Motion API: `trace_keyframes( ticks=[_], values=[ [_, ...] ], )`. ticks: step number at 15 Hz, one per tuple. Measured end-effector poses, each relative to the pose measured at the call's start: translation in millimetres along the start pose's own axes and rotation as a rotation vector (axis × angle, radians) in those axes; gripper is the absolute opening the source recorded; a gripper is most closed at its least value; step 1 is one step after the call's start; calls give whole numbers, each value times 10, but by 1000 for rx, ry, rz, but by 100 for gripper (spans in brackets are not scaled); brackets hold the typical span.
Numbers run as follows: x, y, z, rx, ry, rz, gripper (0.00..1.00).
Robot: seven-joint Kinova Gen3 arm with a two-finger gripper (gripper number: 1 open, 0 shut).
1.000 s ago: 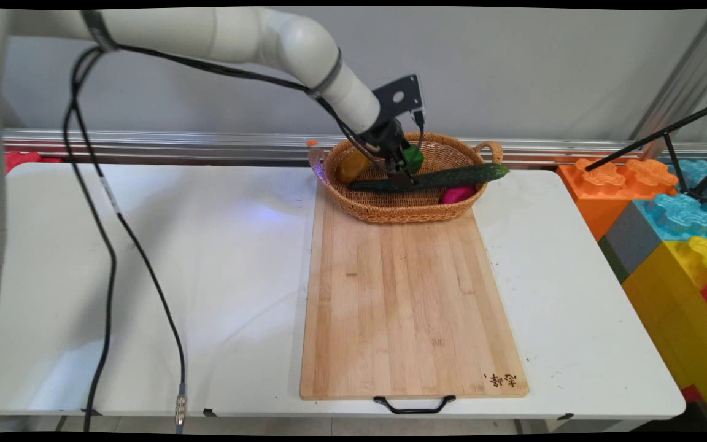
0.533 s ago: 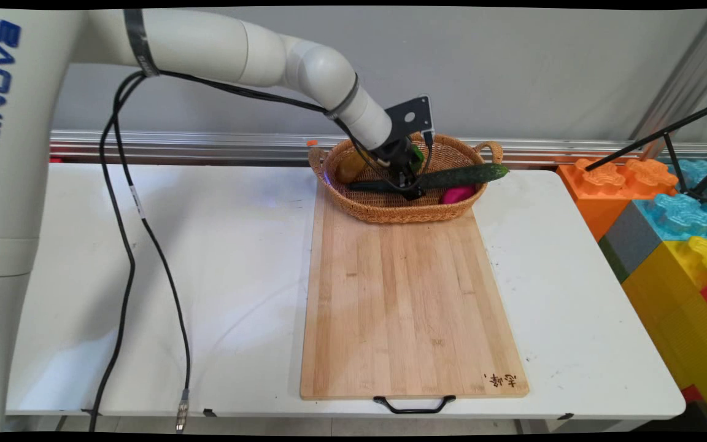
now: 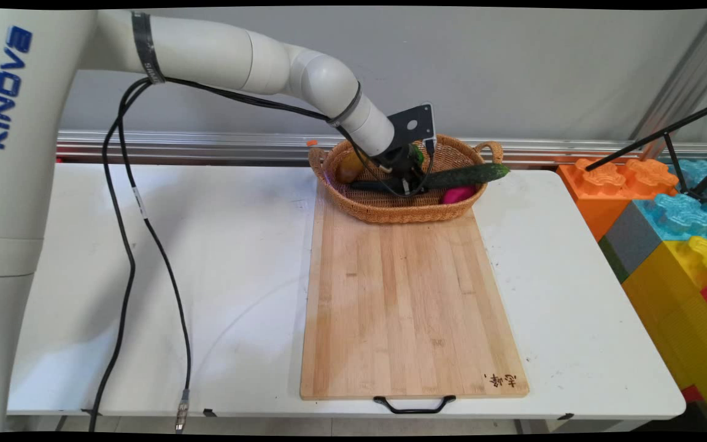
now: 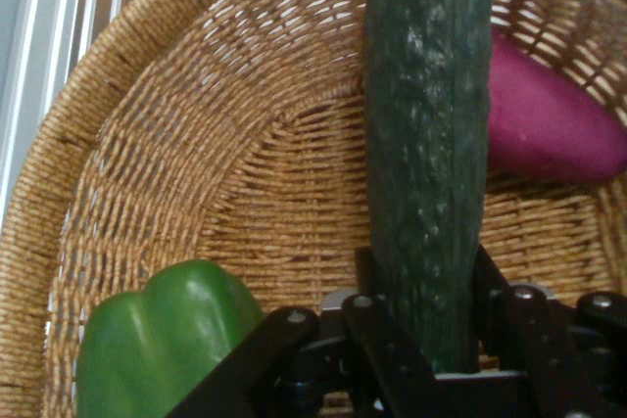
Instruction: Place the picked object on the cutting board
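Counter (image 3: 231, 245): white, bare ahead of the gripper on its left side; black cables (image 3: 126, 258) hang over it from the arm.

Cutting board (image 3: 405, 307): pale wood, lying just in front of and below the gripper, its far end touching the basket; a black handle (image 3: 413, 405) sits at its near end.

Basket (image 3: 390, 212): woven wicker with side handles, at the far end of the board; the gripper is lowered inside it.

Yellow-brown item (image 3: 350, 166): in the basket, left of the gripper; its kind cannot be told.

Gripper (image 3: 407, 184): black, two-finger, down in the basket. In the hand view the fingers (image 4: 392, 340) stand on either side of the cucumber and appear closed against it.

Cucumber (image 4: 426, 144): long, dark green, lying across the basket and passing between the fingers; its far end overhangs the rim to the right of the gripper.

Green pepper (image 4: 167, 340): just beside the gripper, on the basket floor.

Magenta item (image 4: 549, 124): on the near side of the cucumber, right of the gripper, touching or nearly touching it.

Toy blocks (image 3: 672, 209): large and coloured, well apart on the far right, off the counter.
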Motion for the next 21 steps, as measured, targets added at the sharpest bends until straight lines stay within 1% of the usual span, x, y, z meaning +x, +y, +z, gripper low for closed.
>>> trace_keyframes(
  ticks=[3,5,8,10,12,14,16,17,20,21],
  values=[
    [36,49,-88,-13,9,5,0],
    [105,86,-215,-23,21,14,0],
    [287,140,-517,-31,52,33,0],
    [428,155,-730,-23,76,33,0],
    [552,187,-952,-18,88,27,0],
    [633,245,-1117,-25,91,19,0],
    [702,378,-1296,-57,83,-5,0],
    [720,484,-1380,-83,73,-24,0],
    [710,747,-1482,-135,47,-43,0],
    [687,819,-1485,-145,37,-44,0]
  ],
)
